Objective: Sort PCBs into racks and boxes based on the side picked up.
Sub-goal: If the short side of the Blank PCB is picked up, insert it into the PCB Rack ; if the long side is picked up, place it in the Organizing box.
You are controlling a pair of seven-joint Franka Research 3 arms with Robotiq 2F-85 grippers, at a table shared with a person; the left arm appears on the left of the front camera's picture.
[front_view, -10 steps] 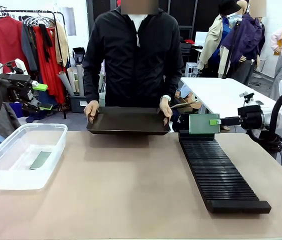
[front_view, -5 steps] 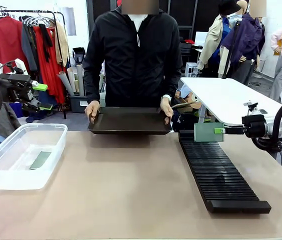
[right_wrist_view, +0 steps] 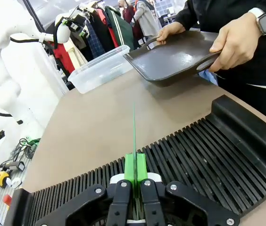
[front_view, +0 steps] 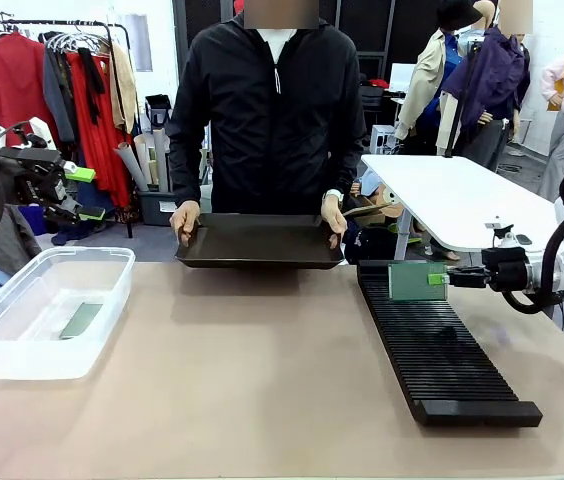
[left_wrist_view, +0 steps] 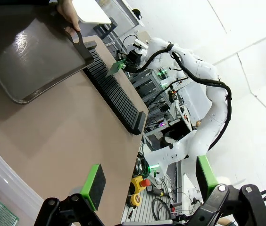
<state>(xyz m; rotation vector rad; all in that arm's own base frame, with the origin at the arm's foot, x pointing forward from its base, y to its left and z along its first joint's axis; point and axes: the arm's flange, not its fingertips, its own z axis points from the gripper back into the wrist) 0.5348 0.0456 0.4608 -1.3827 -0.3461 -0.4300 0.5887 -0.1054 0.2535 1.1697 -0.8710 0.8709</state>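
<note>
A light green PCB (front_view: 412, 281) stands on edge, its lower edge at the slots at the far end of the long black rack (front_view: 437, 345). My right gripper (front_view: 440, 279) is shut on its right edge. In the right wrist view that PCB (right_wrist_view: 134, 134) shows edge-on between the pads of the right gripper (right_wrist_view: 135, 169), above the rack (right_wrist_view: 194, 160). Another PCB (front_view: 81, 320) lies flat in the clear box (front_view: 22, 365) at the left. My left gripper (front_view: 80, 193) hangs open and empty behind the box, its fingers (left_wrist_view: 94, 179) wide apart.
A person across the table holds a shallow black tray (front_view: 259, 241) by both ends, just above the far edge. The bare tan tabletop (front_view: 252, 370) lies between box and rack. A white table (front_view: 452, 190) and clothes racks stand behind.
My right gripper has lowered the PCB from above the rack's far end down to the slots. The left arm has stayed still.
</note>
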